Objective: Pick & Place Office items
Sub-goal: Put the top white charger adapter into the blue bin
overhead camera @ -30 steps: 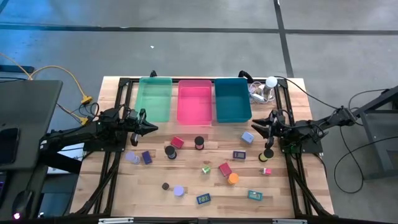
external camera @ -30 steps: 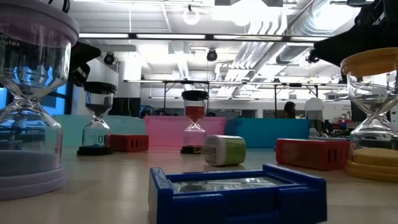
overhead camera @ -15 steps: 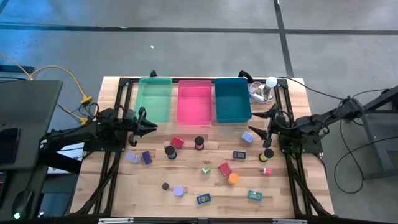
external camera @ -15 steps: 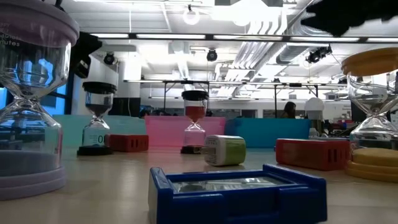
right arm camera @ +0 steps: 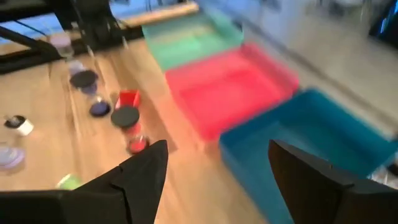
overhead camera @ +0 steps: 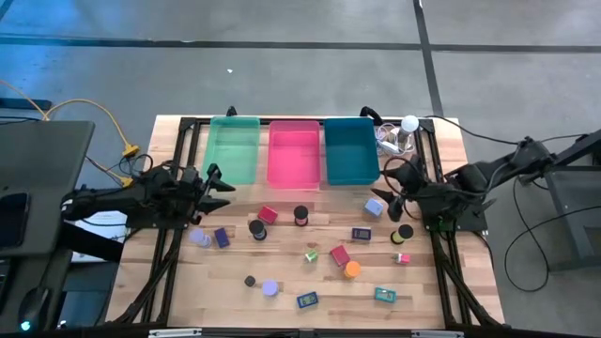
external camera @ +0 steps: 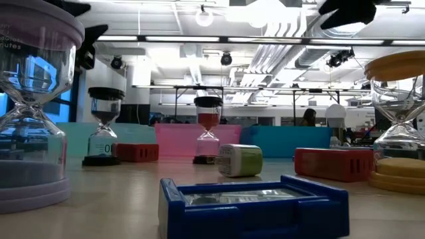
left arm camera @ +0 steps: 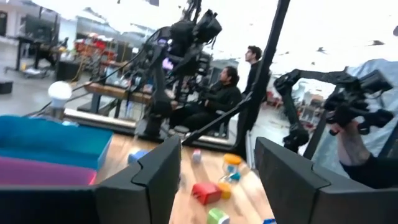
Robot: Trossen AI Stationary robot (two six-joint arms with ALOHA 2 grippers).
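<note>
Both hands raised and released above the table, nothing grasped.

The left hand (overhead camera: 218, 187) is held below the green bin (overhead camera: 233, 148); the right hand (overhead camera: 392, 185) beside the teal bin (overhead camera: 350, 150). Some writing is readable. The office items (overhead camera: 340, 254) are scattered lower down, apart from both hands.

Green bin (overhead camera: 234, 148), pink bin (overhead camera: 294, 153), teal bin (overhead camera: 350, 150), white ball-topped gadget (overhead camera: 406, 130)

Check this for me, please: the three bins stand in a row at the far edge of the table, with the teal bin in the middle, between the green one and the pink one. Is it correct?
Not quite. The high view shows the pink bin in the middle. The green bin stands on one side of it and the teal bin on the other. The row at the far edge of the table is correct.
</note>
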